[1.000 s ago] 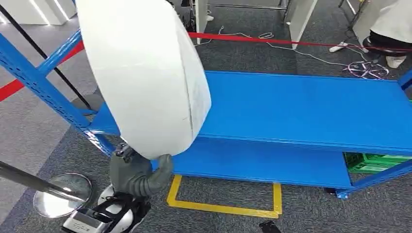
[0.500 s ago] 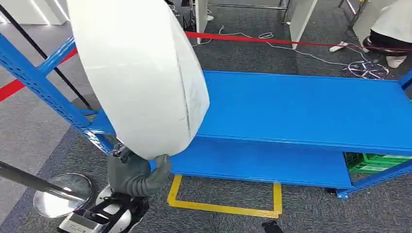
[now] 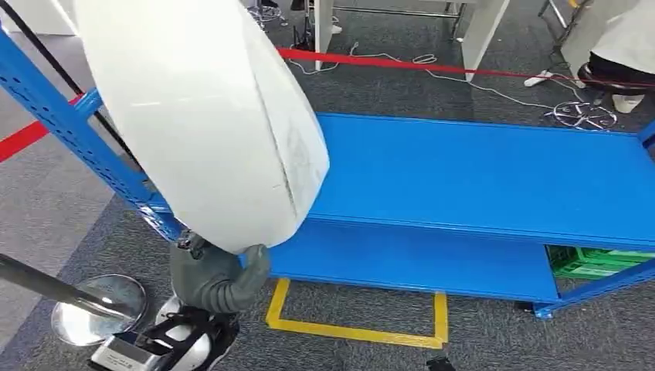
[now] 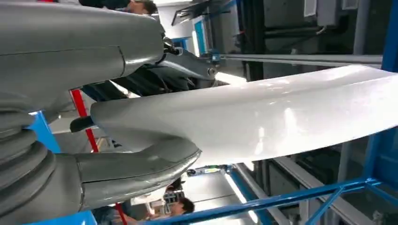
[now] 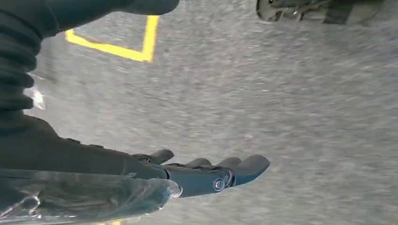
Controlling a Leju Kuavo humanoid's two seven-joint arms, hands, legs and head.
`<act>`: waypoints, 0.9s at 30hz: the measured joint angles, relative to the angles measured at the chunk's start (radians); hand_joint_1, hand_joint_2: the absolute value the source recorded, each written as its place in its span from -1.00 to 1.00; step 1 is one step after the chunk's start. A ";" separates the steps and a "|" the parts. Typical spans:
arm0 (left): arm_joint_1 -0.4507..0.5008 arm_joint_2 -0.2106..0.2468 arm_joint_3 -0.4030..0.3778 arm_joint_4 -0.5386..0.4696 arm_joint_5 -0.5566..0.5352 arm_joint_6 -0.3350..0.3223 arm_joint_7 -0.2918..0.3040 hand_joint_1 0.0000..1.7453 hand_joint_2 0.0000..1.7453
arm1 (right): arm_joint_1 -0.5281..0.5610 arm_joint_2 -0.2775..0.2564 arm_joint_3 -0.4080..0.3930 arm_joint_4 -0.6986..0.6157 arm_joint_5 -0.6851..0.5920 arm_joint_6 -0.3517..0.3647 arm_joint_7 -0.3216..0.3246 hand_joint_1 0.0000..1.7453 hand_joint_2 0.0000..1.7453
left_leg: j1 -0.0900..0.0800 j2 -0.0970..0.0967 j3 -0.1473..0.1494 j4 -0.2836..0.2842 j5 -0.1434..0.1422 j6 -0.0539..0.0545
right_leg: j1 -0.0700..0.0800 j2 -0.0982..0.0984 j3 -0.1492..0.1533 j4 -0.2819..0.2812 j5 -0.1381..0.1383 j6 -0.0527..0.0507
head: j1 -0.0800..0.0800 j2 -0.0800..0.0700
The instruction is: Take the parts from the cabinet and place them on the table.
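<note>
Head view: the white part [image 3: 201,116], large and curved, is up in the air in front of the blue rack [image 3: 479,178], gripped at its lower edge by the left hand [image 3: 218,277], thumb and fingers clamped on it. Held only at that edge, it could tip or slip out. The right hand [image 5: 206,174] hangs over the floor, fingers straight, holding nothing.

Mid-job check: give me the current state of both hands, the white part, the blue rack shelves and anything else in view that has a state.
left hand: grips the lower edge of the white part, thumb wrapped under it.
white part: lifted, held clear of the rack.
right hand: holds nothing, fingers extended, hanging over the carpet.
blue rack: top shelf bare.
green crate: on the floor under the rack's right end.
stanchion base: standing on the carpet.
</note>
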 joint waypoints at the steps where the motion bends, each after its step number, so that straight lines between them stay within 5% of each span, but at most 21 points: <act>1: 0.000 0.000 -0.001 0.002 0.000 -0.004 0.000 1.00 1.00 | 0.001 0.000 0.000 0.000 0.000 0.000 0.005 -1.00 1.00 | 0.002 -0.001 0.001 0.000 -0.001 -0.003 | -0.001 0.000 0.017 -0.033 0.027 0.001 | 0.000 0.000; 3: 0.000 0.000 -0.003 0.003 0.000 -0.006 0.000 1.00 1.00 | -0.001 -0.002 0.000 0.000 0.000 0.000 0.009 -1.00 1.00 | 0.011 -0.002 0.006 0.006 -0.006 -0.016 | -0.005 -0.002 0.107 -0.206 0.115 0.007 | -0.001 0.000; 4: 0.000 -0.001 -0.003 0.003 0.000 -0.007 0.000 1.00 1.00 | -0.002 -0.002 0.000 0.000 0.000 0.000 0.011 -1.00 1.00 | 0.012 -0.002 0.006 0.013 -0.013 -0.026 | -0.010 -0.002 0.151 -0.293 0.131 0.017 | 0.001 0.000; 5: 0.000 -0.001 -0.003 0.003 0.000 -0.007 0.000 1.00 1.00 | -0.004 0.000 0.000 0.000 0.000 0.001 0.011 -1.00 1.00 | 0.003 -0.003 0.002 0.018 -0.015 -0.036 | -0.004 0.009 0.157 -0.293 0.119 0.010 | 0.007 0.000; 6: 0.000 -0.002 -0.005 0.003 0.000 -0.008 0.000 1.00 1.00 | -0.004 0.000 0.000 0.000 0.000 0.000 0.013 -1.00 1.00 | 0.003 -0.004 0.001 0.019 -0.013 -0.041 | -0.006 0.012 0.153 -0.290 0.121 -0.014 | 0.002 0.000; 10: 0.000 -0.002 -0.008 0.003 0.000 -0.010 0.000 1.00 1.00 | -0.003 -0.001 -0.001 0.000 0.001 -0.001 0.014 -1.00 1.00 | 0.009 -0.002 0.000 0.024 -0.023 -0.058 | -0.004 0.011 0.149 -0.287 0.123 -0.046 | -0.004 0.000; 13: -0.001 -0.001 -0.008 0.004 0.000 -0.011 0.000 1.00 1.00 | -0.004 -0.001 -0.001 0.000 0.003 -0.005 0.011 -1.00 1.00 | 0.008 0.000 -0.098 0.230 -0.136 -0.062 | 0.000 0.008 0.146 -0.287 0.123 -0.058 | -0.010 0.000; 15: 0.000 0.000 -0.008 0.004 0.011 -0.022 0.000 1.00 1.00 | -0.002 -0.001 -0.001 0.000 0.003 -0.006 0.007 -1.00 1.00 | 0.008 0.000 -0.152 0.333 -0.160 -0.058 | 0.004 0.005 0.146 -0.287 0.123 -0.059 | -0.009 0.000; 17: 0.000 0.000 -0.008 0.005 0.021 -0.035 0.000 1.00 1.00 | -0.002 -0.001 -0.001 0.000 0.003 -0.006 0.001 -1.00 1.00 | 0.007 0.000 -0.119 0.261 -0.095 -0.050 | 0.006 0.007 0.147 -0.287 0.123 -0.059 | -0.010 0.000; 19: -0.001 -0.001 -0.008 0.005 0.022 -0.047 0.000 1.00 1.00 | -0.004 -0.001 -0.001 0.000 0.003 -0.006 -0.001 -1.00 1.00 | 0.005 0.001 -0.031 0.089 -0.012 -0.038 | 0.006 0.008 0.150 -0.287 0.122 -0.057 | -0.010 0.000; 20: -0.002 -0.001 -0.008 0.005 0.022 -0.054 0.000 1.00 1.00 | -0.004 -0.001 -0.001 0.000 0.003 -0.006 -0.002 -1.00 1.00 | 0.002 0.002 -0.008 0.042 -0.018 -0.035 | 0.011 0.009 0.148 -0.285 0.120 -0.051 | -0.009 0.000; 22: -0.002 -0.002 -0.007 0.009 0.020 -0.069 0.000 1.00 1.00 | -0.004 -0.002 -0.001 0.000 0.001 -0.005 -0.003 -1.00 1.00 | -0.001 -0.003 -0.009 0.029 -0.020 -0.036 | 0.011 0.008 0.143 -0.288 0.124 -0.039 | -0.007 0.000; 25: -0.002 -0.004 -0.007 0.020 0.010 -0.084 0.000 1.00 1.00 | -0.005 -0.002 -0.001 0.000 0.001 -0.003 -0.002 -1.00 1.00 | 0.005 -0.002 -0.005 0.019 -0.012 -0.019 | 0.006 0.007 0.141 -0.293 0.122 -0.020 | -0.008 0.000; 27: -0.003 -0.005 -0.007 0.026 0.009 -0.093 0.000 1.00 1.00 | -0.005 -0.002 -0.002 0.000 0.001 -0.003 -0.001 -1.00 1.00 | 0.004 0.000 -0.004 0.019 -0.014 -0.012 | 0.008 0.000 0.104 -0.204 0.064 -0.012 | 0.002 0.000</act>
